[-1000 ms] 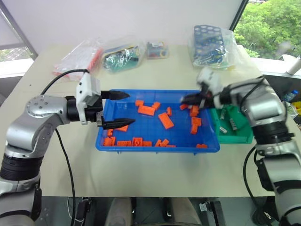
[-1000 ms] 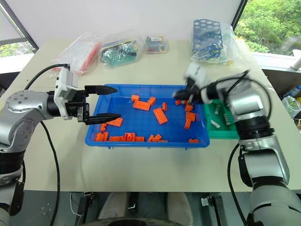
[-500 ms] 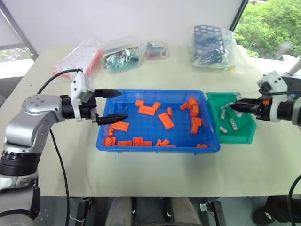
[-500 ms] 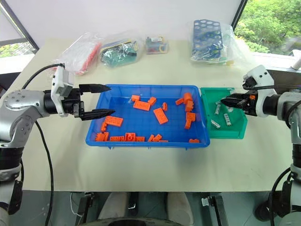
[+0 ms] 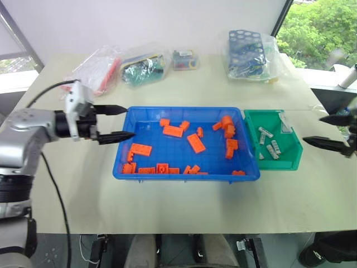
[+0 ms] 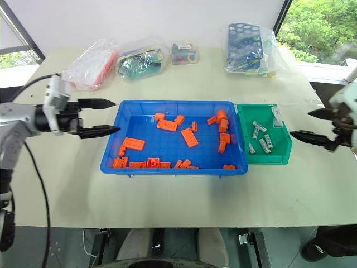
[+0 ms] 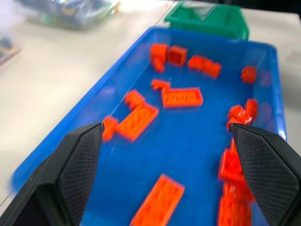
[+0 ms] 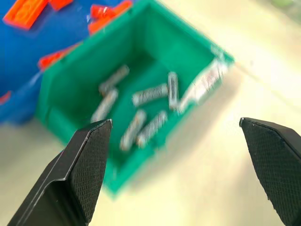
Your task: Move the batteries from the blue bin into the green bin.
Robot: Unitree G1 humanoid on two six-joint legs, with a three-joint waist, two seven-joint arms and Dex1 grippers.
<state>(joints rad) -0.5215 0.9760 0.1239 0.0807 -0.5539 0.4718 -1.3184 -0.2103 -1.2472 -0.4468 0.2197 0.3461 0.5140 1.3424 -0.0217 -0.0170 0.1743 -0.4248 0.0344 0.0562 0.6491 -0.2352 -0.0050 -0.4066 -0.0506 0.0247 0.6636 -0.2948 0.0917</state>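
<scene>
Head view, batteries (image 6: 260,136) in green bin (image 6: 281,159)

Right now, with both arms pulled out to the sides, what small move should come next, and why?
Probably none beyond holding still: the shallow bright-blue plastic tray shows orange plastic bricks but no visible silver cylinders, while the small silver-grey batteries lie in the dark-green plastic bin.

Scattered orange plastic bricks (image 5: 196,143) lie in the blue tray on the pale beige tabletop. At its far edge: a clear bag of red sticks (image 5: 95,70), a bag of green-and-dark parts (image 5: 144,64) (contents unclear), a small clear box (image 5: 186,59), and a bagged blue perforated rack (image 5: 248,52).
</scene>
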